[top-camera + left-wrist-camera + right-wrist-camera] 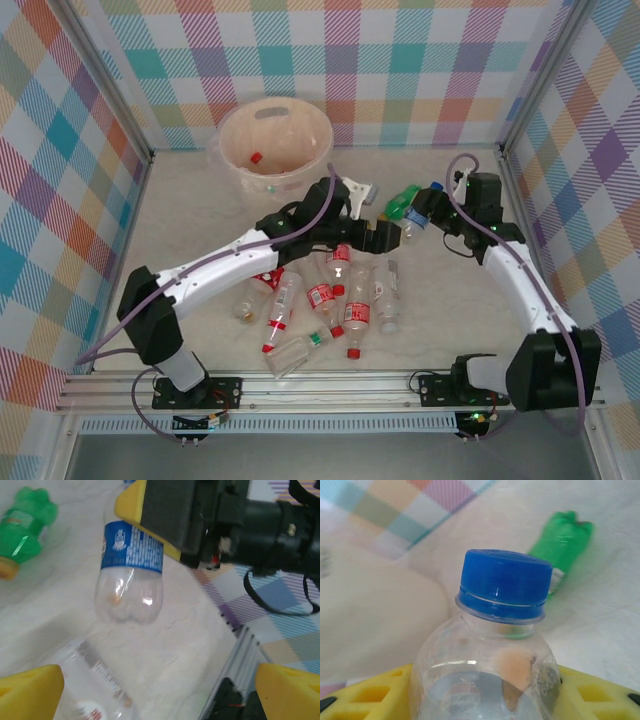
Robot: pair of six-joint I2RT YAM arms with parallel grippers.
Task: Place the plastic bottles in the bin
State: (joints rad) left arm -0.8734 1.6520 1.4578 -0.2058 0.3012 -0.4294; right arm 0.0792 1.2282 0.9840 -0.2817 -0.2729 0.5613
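Observation:
My right gripper (428, 212) is shut on a clear plastic bottle (485, 680) with a blue cap (502, 585) and a blue label (132, 550); one yellow finger (145, 510) presses its side. A green bottle (403, 203) lies just beyond it on the table. My left gripper (385, 238) hovers open close beside the held bottle, its yellow fingertips (30, 690) spread wide over another clear bottle (95, 680). Several red-labelled bottles (330, 300) lie in a pile at the table's middle. The cream bin (232, 135) stands at the back and has bottles inside.
Checked walls close off the back and both sides. A metal rail (330, 385) runs along the near edge by the arm bases. The two grippers sit very close together right of centre. The blurred cream bin wall (375, 625) appears left of the held bottle.

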